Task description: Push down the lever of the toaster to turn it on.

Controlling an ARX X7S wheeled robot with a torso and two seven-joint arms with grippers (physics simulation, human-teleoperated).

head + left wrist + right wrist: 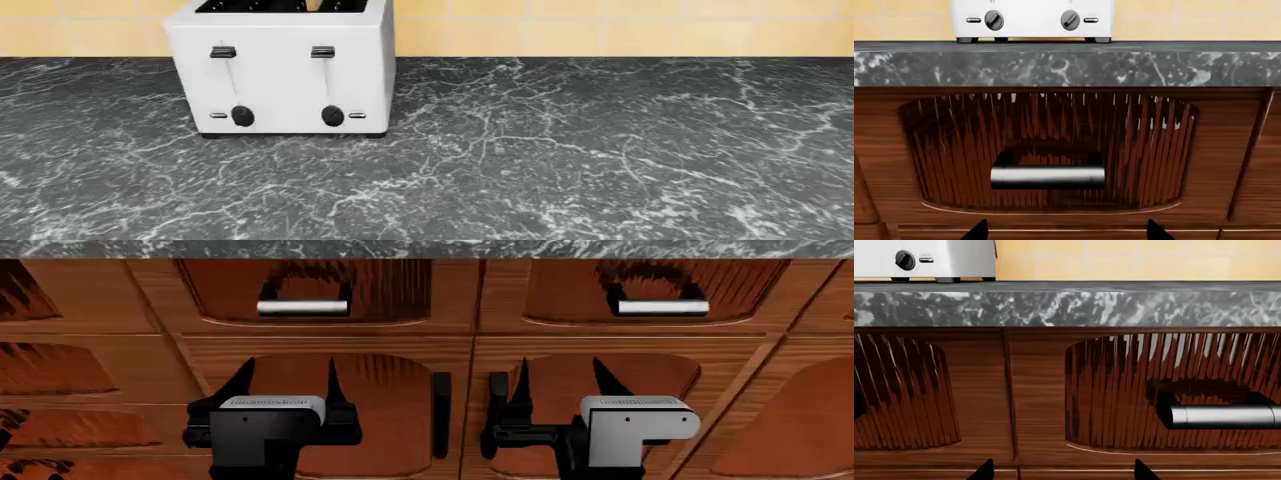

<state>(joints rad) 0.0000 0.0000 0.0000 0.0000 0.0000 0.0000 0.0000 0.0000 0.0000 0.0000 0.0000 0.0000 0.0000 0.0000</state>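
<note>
1. the toaster [280, 68] stands at the far left of the dark marbled counter [561, 150], its back close to the yellow tiled wall [601, 25].
2. on the toaster's front are two dark tabs at the top of their slots; the left tab [223, 52] and the lever [323, 52], which is the right-hand one. both sit high, not pressed down.
3. below each tab is a round black knob [332, 116], near the toaster's base.
4. under the counter run wooden drawers, each with a metal bar handle; the left handle [303, 307] lies below the toaster, the right handle [663, 306] further along.
5. the left gripper [284, 385] hangs low in front of the cabinet doors, its two fingers apart and holding nothing. it is well below the counter and far from the toaster.
6. the right gripper [557, 385] hangs at the same height beside it, fingers also apart and empty.
7. in the left wrist view the toaster [1031, 20] shows above the counter edge, only its lower front with the knobs in frame.
</note>
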